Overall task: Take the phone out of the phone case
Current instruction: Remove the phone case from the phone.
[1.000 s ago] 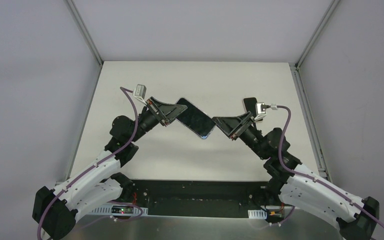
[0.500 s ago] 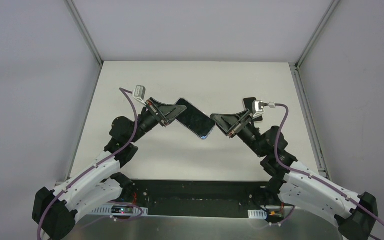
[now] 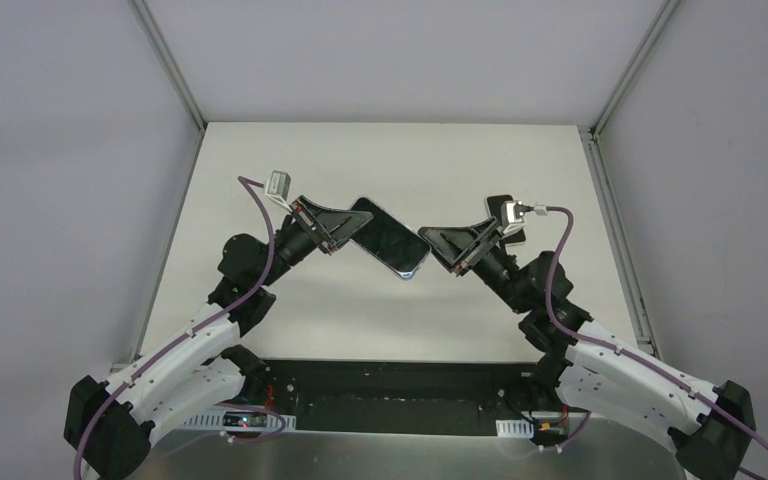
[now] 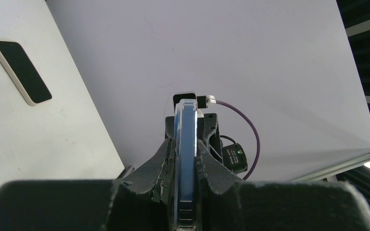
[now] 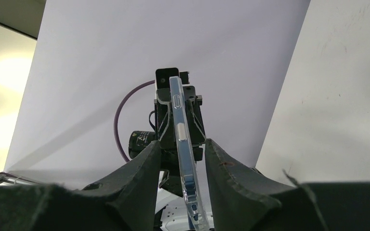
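Though edge-on, phone (image 4: 185, 120) in left hand (image 4: 185, 147)

You are working in a robotics lab test cell. Identify it by the bare white table (image 3: 290, 300), which is boxed in on three sides by plain grey panels (image 3: 400, 50) set in aluminium corner posts (image 3: 168, 60). A left arm (image 3: 185, 345) and a right arm (image 3: 625, 365) are bolted at the table's near edge. Purple cables (image 4: 257, 139) run along the arms to the wrist units.
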